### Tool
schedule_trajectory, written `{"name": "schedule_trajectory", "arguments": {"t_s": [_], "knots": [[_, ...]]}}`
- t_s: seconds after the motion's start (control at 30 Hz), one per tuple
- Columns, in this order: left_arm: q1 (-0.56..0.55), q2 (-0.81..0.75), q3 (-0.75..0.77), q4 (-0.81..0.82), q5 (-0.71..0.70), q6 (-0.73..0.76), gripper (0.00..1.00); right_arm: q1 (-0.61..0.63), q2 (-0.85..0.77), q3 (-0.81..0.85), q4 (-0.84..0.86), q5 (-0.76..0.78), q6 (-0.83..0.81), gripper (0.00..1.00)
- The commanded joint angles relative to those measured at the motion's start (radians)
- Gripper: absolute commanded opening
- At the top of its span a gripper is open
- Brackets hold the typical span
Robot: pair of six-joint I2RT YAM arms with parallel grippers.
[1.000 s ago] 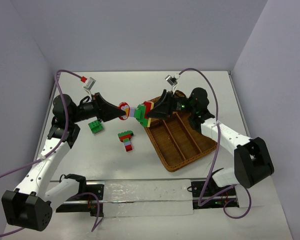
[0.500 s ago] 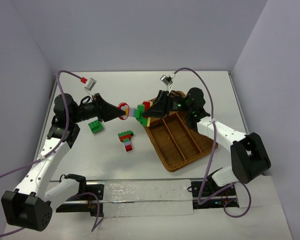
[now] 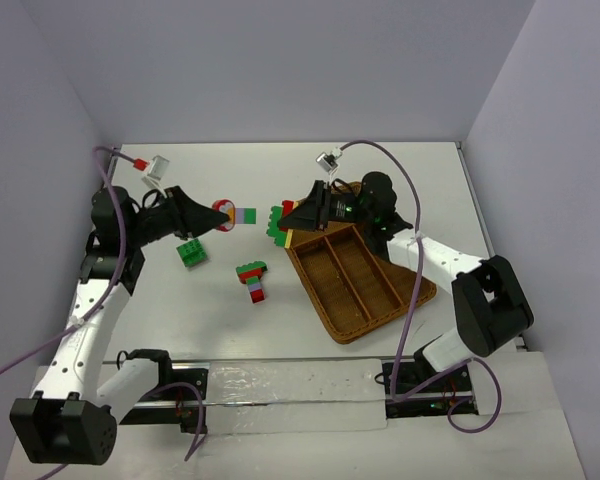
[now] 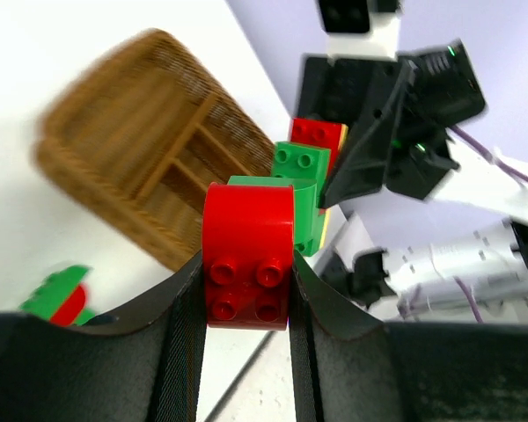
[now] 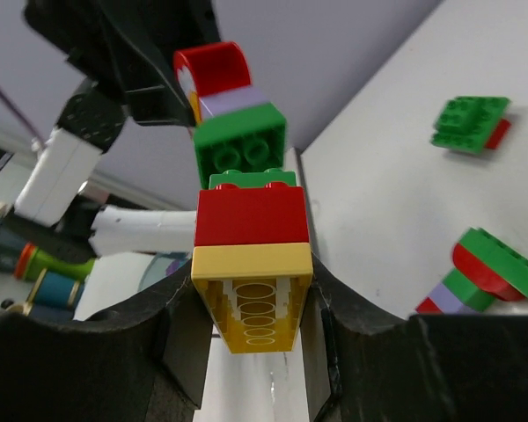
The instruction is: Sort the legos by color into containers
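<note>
Our left end effector [image 3: 218,214] clamps the red brick [image 4: 248,264], our right end effector [image 3: 290,218] the yellow-red clump [image 5: 253,255]; we should grip firmly, moving level.

A: The left stack [image 3: 232,215]?
B: Red, pale purple, green.
A: The right stack [image 5: 253,237]?
B: Green, red, yellow.
A: The tray [image 3: 365,290]?
B: Brown woven wicker, on a white table [image 3: 430,180]. The middle clump [image 3: 251,280] is green, red, pale purple; the loose pair [image 3: 191,253], green over red.

Wicker tray [image 4: 114,149] blurred, green-red clump [image 4: 57,297] blurred and partly hidden
</note>
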Motion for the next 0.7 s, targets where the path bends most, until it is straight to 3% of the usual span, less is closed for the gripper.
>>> {"name": "schedule_trajectory", "arguments": {"t_s": [0.0, 0.1, 0.23, 0.27, 0.3, 0.53, 0.67], "knots": [[0.114, -0.057, 0.002, -0.096, -0.014, 0.019, 0.00, 0.021, 0.002, 0.097, -0.237, 0.124, -0.144, 0.00], [0.173, -0.072, -0.024, -0.144, -0.046, 0.003, 0.00, 0.049, 0.023, 0.177, -0.438, 0.186, -0.250, 0.00], [0.217, -0.059, 0.036, -0.347, -0.353, 0.009, 0.00, 0.145, 0.092, 0.410, -0.776, 0.514, -0.458, 0.00], [0.219, -0.050, 0.061, -0.397, -0.368, 0.010, 0.00, 0.167, 0.121, 0.456, -0.839, 0.573, -0.479, 0.00], [0.220, -0.025, 0.115, -0.467, -0.509, 0.008, 0.00, 0.196, 0.198, 0.532, -0.943, 0.651, -0.500, 0.00], [0.222, 0.016, 0.145, -0.620, -0.812, 0.000, 0.00, 0.306, 0.526, 0.952, -1.204, 0.849, -0.578, 0.00], [0.222, 0.024, 0.111, -0.660, -0.873, -0.013, 0.00, 0.330, 0.689, 1.143, -1.281, 0.890, -0.594, 0.02]]}}
